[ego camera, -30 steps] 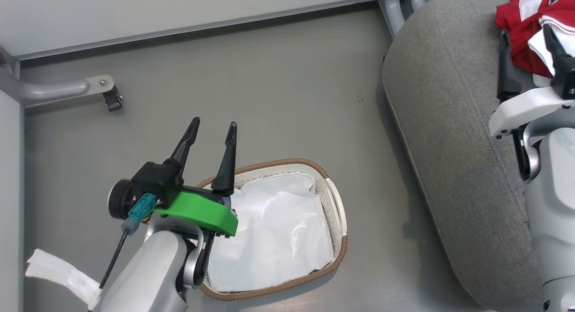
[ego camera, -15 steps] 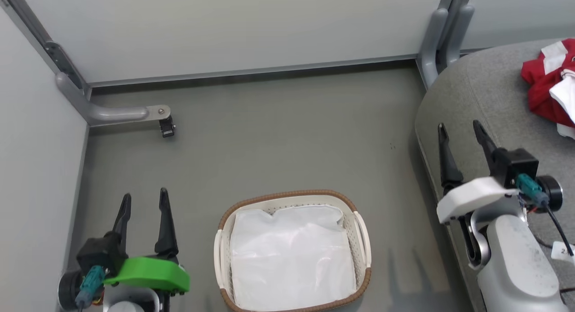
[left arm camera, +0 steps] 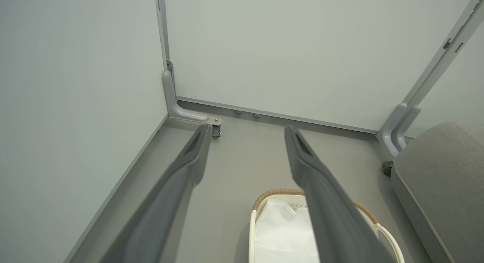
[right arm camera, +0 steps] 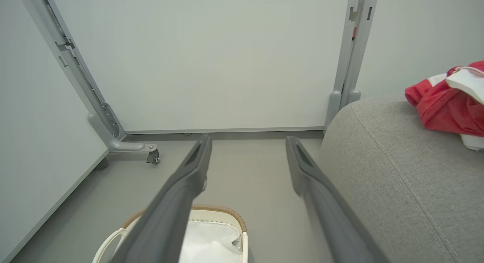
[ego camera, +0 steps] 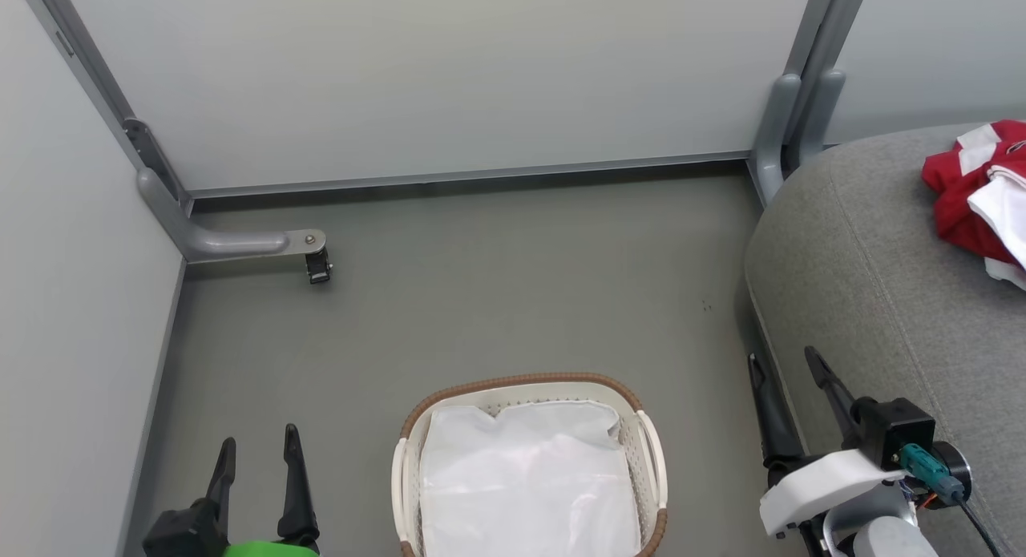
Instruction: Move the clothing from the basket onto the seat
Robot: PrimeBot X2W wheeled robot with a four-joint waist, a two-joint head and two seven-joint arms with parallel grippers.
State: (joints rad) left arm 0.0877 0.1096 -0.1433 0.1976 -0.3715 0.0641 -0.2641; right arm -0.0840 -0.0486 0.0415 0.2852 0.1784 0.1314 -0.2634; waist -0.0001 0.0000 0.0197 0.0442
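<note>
The red and white clothing [ego camera: 974,196] lies bunched on the grey seat [ego camera: 874,292] at the right; the right wrist view shows the clothing [right arm camera: 450,104] on the seat [right arm camera: 397,179] too. On the floor at bottom centre stands the white basket [ego camera: 653,461] with its brown rim, and inside it lies a flat white liner sheet [ego camera: 525,485]. My left gripper [ego camera: 258,445] is open at the lower left, left of the basket, holding nothing. My right gripper [ego camera: 784,358] is open at the lower right, beside the seat's left edge, with nothing between its fingers.
Pale partition walls [ego camera: 449,76] close off the back and left. A grey bracket foot with a black caster [ego camera: 318,266] juts onto the floor at the back left. A grey post [ego camera: 789,116] stands at the seat's back corner. Grey floor [ego camera: 513,300] stretches between walls and basket.
The head camera has tilted up, so the whole scene has slid downward. Both grippers have dropped to the bottom corners, the right one coming back off the clothing on the seat. Both stayed open.
</note>
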